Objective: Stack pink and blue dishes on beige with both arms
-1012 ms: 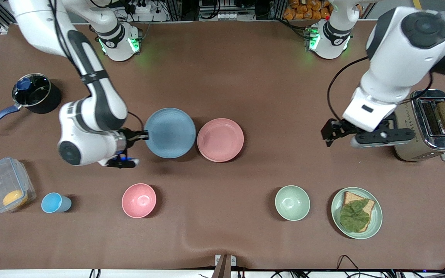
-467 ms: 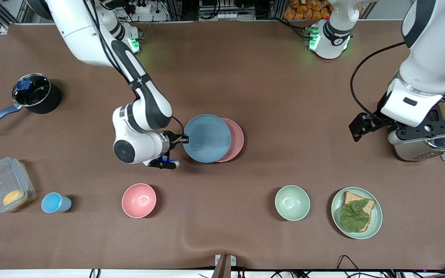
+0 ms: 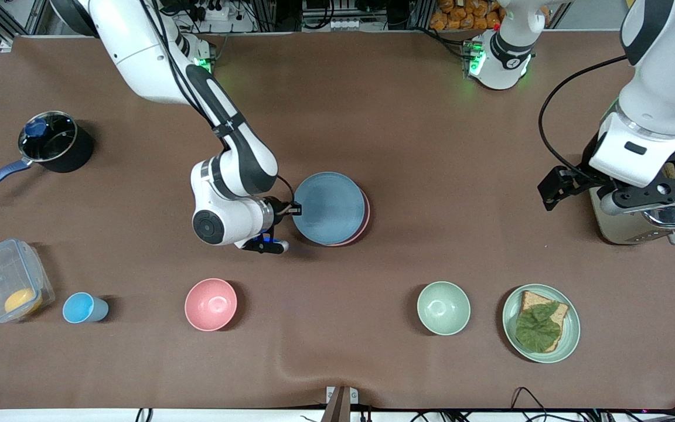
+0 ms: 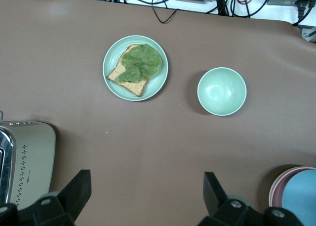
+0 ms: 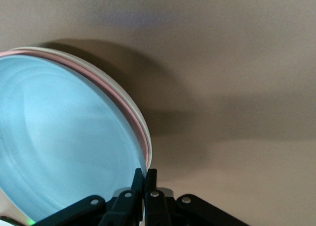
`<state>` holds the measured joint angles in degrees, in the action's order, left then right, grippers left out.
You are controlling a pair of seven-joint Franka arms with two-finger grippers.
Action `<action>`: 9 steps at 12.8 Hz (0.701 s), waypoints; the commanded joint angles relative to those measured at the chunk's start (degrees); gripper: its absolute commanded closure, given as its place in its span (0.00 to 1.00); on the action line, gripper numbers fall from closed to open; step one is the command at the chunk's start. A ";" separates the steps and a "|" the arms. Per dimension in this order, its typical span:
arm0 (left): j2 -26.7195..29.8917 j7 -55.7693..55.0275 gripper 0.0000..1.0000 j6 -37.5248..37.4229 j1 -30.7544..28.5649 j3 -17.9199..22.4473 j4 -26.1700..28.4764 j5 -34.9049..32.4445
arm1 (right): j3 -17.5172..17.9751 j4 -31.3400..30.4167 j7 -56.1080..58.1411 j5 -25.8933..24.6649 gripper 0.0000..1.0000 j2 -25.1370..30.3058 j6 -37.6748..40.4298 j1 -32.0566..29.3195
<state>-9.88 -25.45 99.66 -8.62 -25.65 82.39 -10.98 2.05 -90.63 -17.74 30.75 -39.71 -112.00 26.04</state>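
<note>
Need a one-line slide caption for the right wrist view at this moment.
Right hand shut on the rim of the blue plate, held over the pink plate and a cream rim beneath.

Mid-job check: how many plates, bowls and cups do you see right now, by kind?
Plates: 4 (blue plate on top of pink plate, beige plate showing only as a rim underneath, green plate with bread)
Bowls: 2 (pink bowl, green bowl)
Cups: 1 (blue cup)
Total: 7
</note>
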 commanded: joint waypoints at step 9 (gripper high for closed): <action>4.86 11.03 0.00 -6.23 -1.25 5.40 -0.21 6.23 | -0.81 2.74 -0.45 3.80 0.00 -0.81 -0.51 0.07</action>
<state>-6.75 -17.41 94.49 -12.08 -24.44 82.11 -6.50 1.52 -89.28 -17.74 33.31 -40.63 -113.98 27.09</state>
